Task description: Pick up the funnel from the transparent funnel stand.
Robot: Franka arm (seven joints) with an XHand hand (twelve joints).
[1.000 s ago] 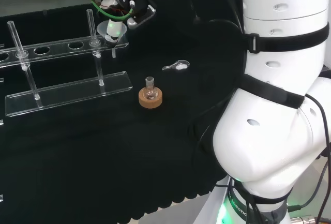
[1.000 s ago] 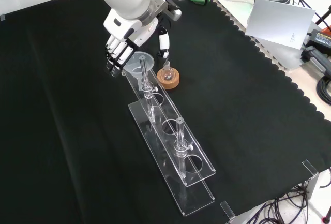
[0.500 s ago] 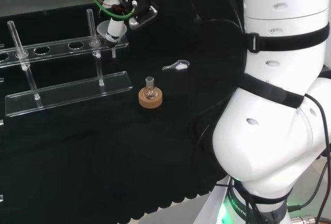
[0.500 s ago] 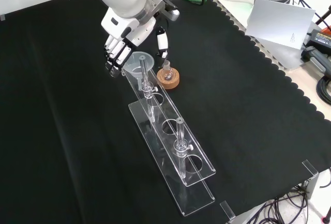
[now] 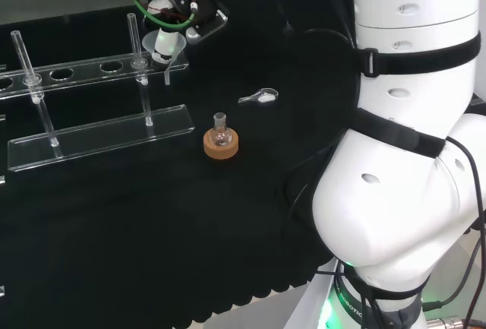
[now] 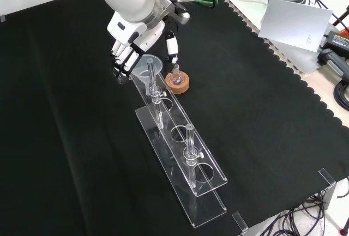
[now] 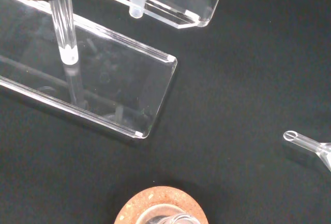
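Robot hand [image 6: 126,48] angled down at funnel [image 6: 147,66] in clear stand [image 6: 210,173] — fingers straight, thumb apart — nothing gripped.

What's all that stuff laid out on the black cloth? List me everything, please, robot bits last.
Funnel: one, clear, sitting in the end hole of the stand, beside the hand.
Funnel stand: one, transparent, long with a row of holes, mid-cloth.
Flask: one, small, clear, standing on the cork ring.
Cork ring: one, brown, near the stand's end.
Small glass piece: one, clear, lying loose on the cloth to the right of the stand in the head view.
Black cloth: one, covering the bench.
Hand: one, black and white, around the funnel's rim.
Arm: one, white.
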